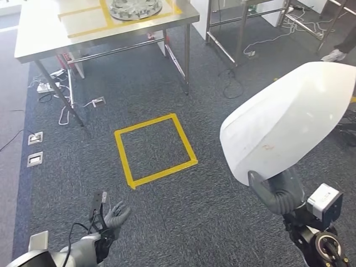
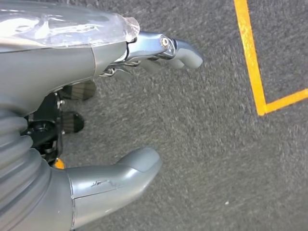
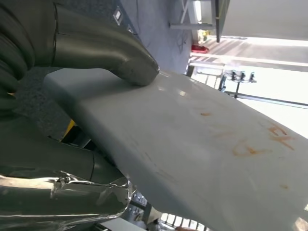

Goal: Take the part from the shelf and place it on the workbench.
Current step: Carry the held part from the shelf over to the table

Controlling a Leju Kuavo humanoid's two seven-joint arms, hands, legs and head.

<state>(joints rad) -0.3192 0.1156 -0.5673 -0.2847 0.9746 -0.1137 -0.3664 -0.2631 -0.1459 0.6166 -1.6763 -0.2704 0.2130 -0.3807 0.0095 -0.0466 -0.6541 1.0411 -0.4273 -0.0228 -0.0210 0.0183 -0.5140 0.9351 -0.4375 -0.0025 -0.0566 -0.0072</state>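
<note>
A: Starting on the left, there's the robot's left hand (image 1: 112, 218), low over the dark grey carpet (image 1: 176, 222), fingers spread apart and holding nothing. The left wrist view agrees: thumb and fingers well apart, only carpet between them.

B: And up in the far left, that's the workbench?

A: That's my read: a steel-topped table with yellow tape lines (image 1: 38, 33), and a round grey metal fixture (image 1: 135, 8) sitting on it. In the middle of the floor, a square of yellow tape (image 1: 155, 149), probably a standing mark.

B: Now the right side. Big white thing!

A: That's the part, a large smooth white moulded panel with a rounded end (image 1: 290, 119), up in the air on the right, well apart from the bench. The right hand (image 1: 279, 192) holds it by its lower edge; in the right wrist view the grey thumb (image 3: 109, 53) presses flat on the panel's face, with the fingers underneath.

B: Risks?

A: Plenty, I'd say. It's a long panel gripped at one end, so it could lever out of that pinch while walking. It could also clip the table leg (image 1: 187, 58) or bench edge on approach, and the loose cables (image 1: 63, 111) on the floor are a trip hazard.
</note>
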